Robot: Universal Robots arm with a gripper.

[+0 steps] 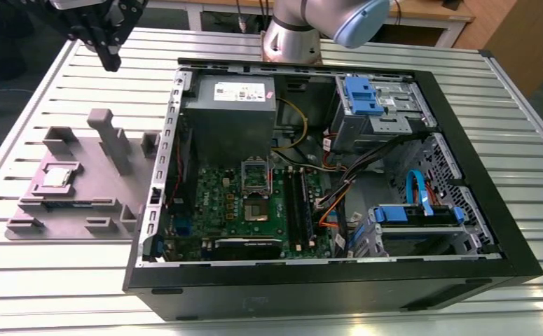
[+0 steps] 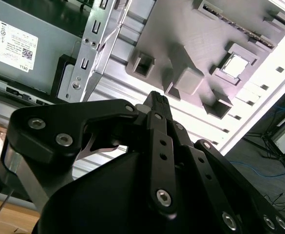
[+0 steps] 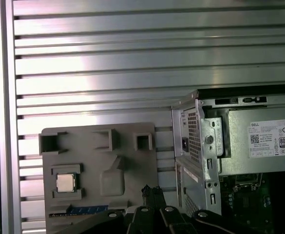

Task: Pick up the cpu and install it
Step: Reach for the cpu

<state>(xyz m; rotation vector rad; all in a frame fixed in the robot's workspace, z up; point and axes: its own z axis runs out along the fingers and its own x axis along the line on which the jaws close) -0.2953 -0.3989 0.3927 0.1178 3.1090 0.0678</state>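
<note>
A bench of ribbed silver aluminium slats carries everything, and wooden furniture stands beyond it. On the exterior view's left lies a grey moulded plastic tray. The cpu, a small square chip with a silvery top, sits flat in one of its recesses, near a tall upright grey post. Just beside the tray stands an open black computer case holding a grey power-supply box and a green motherboard. The black pincer hangs over the bench's far side, clenched on nothing, well apart from the cpu.
</note>
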